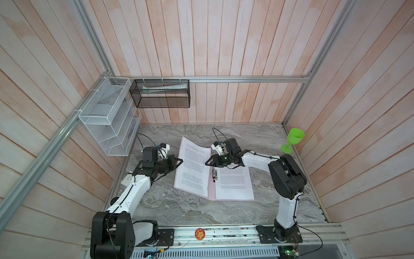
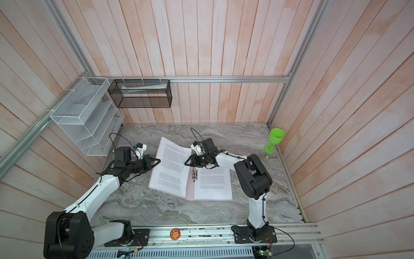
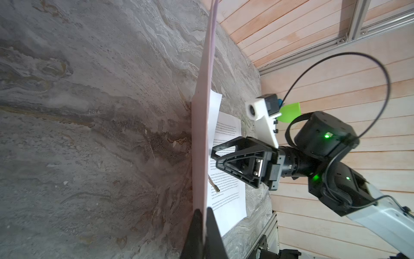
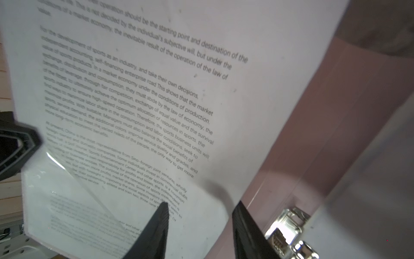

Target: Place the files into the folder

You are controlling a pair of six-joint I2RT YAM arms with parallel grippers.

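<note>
Left gripper point(image 3: 203, 209), bottom centre, clamps the thin pale pink folder point(image 3: 200, 134) by its raised cover; right gripper point(image 4: 201, 203) has fingers apart. I'd nudge that white printed sheet point(image 4: 134, 67) spineward, gently.

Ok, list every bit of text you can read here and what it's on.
Raised sheet on the folder cover: "operation should be the starting point and destination of the"
Same sheet: "This shows that the market"
Same sheet, far lines: blurred.
Flat sheet in the folder: too small to read.
Round orange sticker: unreadable.
</note>
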